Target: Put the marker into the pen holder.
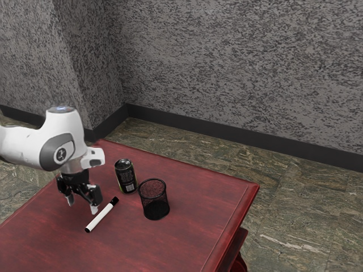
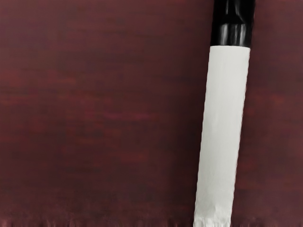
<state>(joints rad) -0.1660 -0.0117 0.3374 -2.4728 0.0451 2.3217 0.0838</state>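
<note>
I can't read any words or numbers, the print [image 1: 130, 187] on the can [image 1: 123, 172] and round mark [image 1: 63, 151] on the arm [image 1: 22, 145] are too tiny

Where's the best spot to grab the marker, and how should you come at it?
Probably mid-barrel on the marker, from above, end effector closing across its width: it lies flat, long and slim, its white barrel straight.
</note>
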